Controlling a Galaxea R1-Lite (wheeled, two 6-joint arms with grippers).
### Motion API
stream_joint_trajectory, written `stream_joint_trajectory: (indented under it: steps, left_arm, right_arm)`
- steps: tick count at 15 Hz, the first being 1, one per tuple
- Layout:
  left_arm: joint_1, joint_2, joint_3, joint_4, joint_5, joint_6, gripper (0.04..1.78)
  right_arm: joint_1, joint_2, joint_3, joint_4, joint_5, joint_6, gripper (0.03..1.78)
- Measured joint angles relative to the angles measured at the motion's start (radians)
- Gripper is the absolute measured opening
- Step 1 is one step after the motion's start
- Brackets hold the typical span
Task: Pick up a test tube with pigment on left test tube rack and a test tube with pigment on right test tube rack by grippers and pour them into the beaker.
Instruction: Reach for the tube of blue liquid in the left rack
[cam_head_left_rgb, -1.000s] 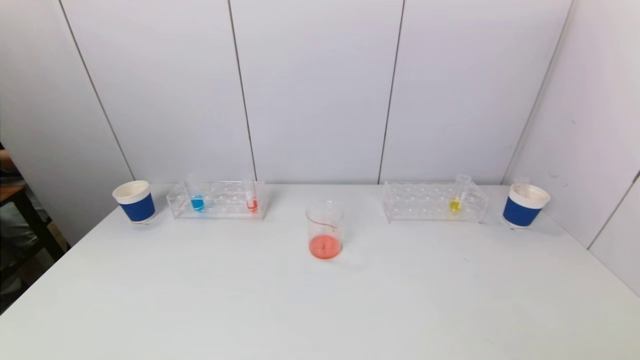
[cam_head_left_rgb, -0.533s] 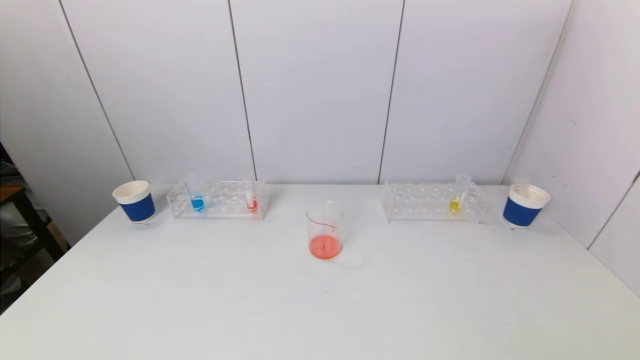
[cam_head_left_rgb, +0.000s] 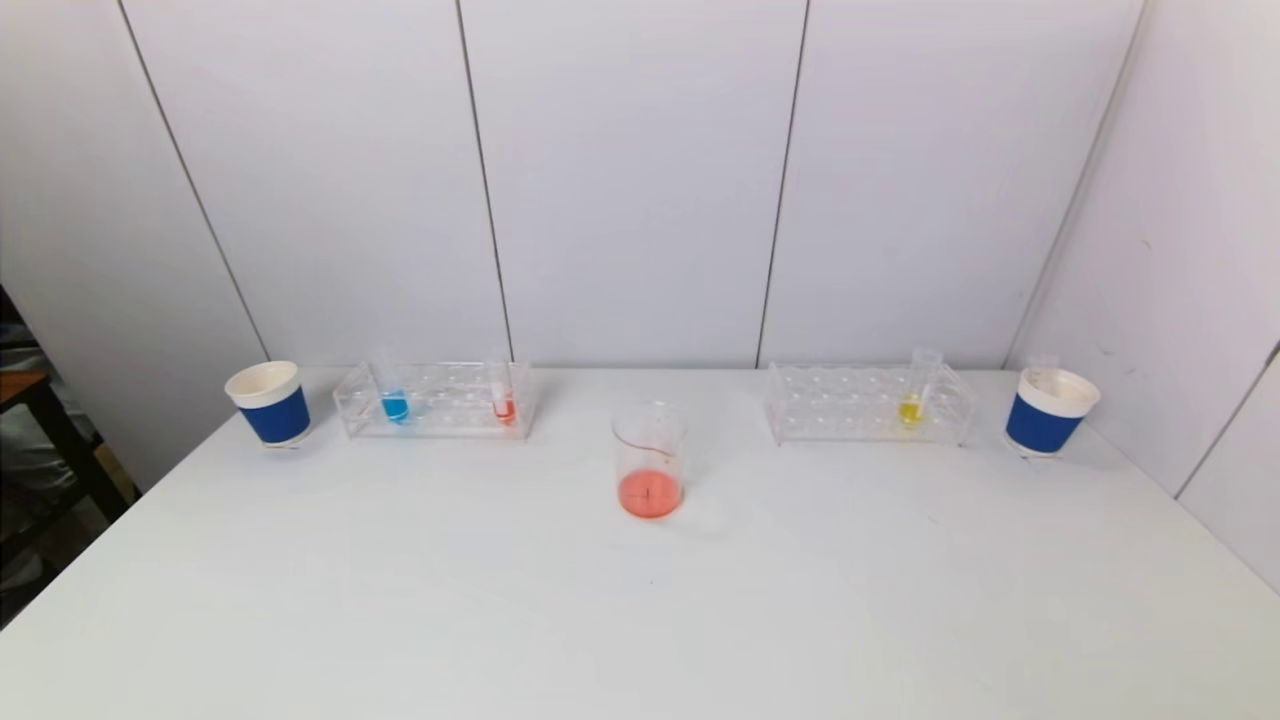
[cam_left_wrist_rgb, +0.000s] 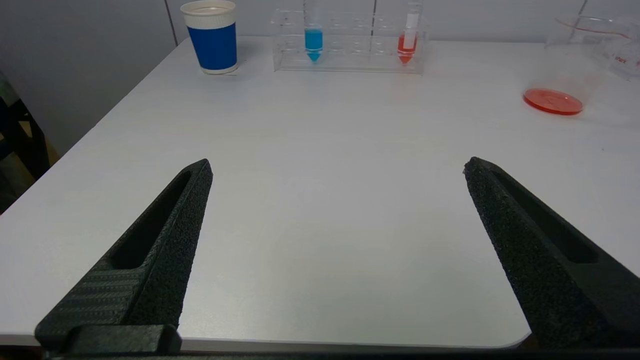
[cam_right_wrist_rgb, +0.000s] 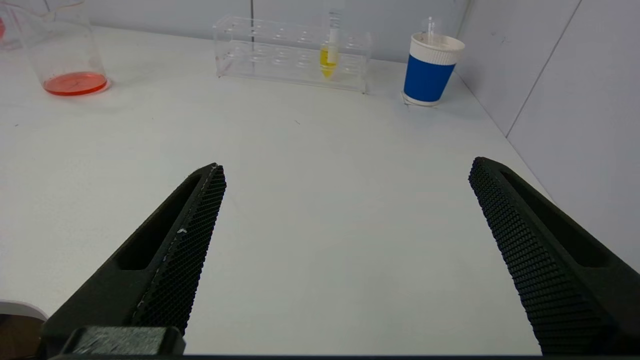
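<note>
The clear left test tube rack (cam_head_left_rgb: 435, 400) (cam_left_wrist_rgb: 347, 42) stands at the back left, holding a blue-pigment tube (cam_head_left_rgb: 395, 403) (cam_left_wrist_rgb: 313, 42) and a red-pigment tube (cam_head_left_rgb: 504, 405) (cam_left_wrist_rgb: 406, 45). At the back right, the right rack (cam_head_left_rgb: 865, 405) (cam_right_wrist_rgb: 290, 52) holds a yellow-pigment tube (cam_head_left_rgb: 911, 405) (cam_right_wrist_rgb: 328, 57). The glass beaker (cam_head_left_rgb: 649, 460) (cam_right_wrist_rgb: 65, 50) with red liquid sits mid-table between them. My left gripper (cam_left_wrist_rgb: 337, 167) and right gripper (cam_right_wrist_rgb: 347, 167) both hang open and empty over the table's near edge, far from the racks. Neither arm shows in the head view.
A blue-and-white paper cup (cam_head_left_rgb: 270, 403) (cam_left_wrist_rgb: 214, 35) stands left of the left rack. Another cup (cam_head_left_rgb: 1045, 410) (cam_right_wrist_rgb: 431, 70) stands right of the right rack with a clear tube inside. Walls close the back and right; the table's left edge drops off.
</note>
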Motion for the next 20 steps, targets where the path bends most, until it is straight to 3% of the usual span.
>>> stream_joint_trajectory:
  steps: [14, 20]
  left_arm:
    - [0.0, 0.0, 0.0, 0.003, 0.003, 0.013, 1.76]
    - [0.0, 0.0, -0.083, -0.039, -0.011, 0.026, 1.76]
  right_arm:
    - [0.0, 0.0, 0.0, 0.0, 0.0, 0.0, 1.77]
    - [0.0, 0.0, 0.0, 0.0, 0.0, 0.0, 1.77]
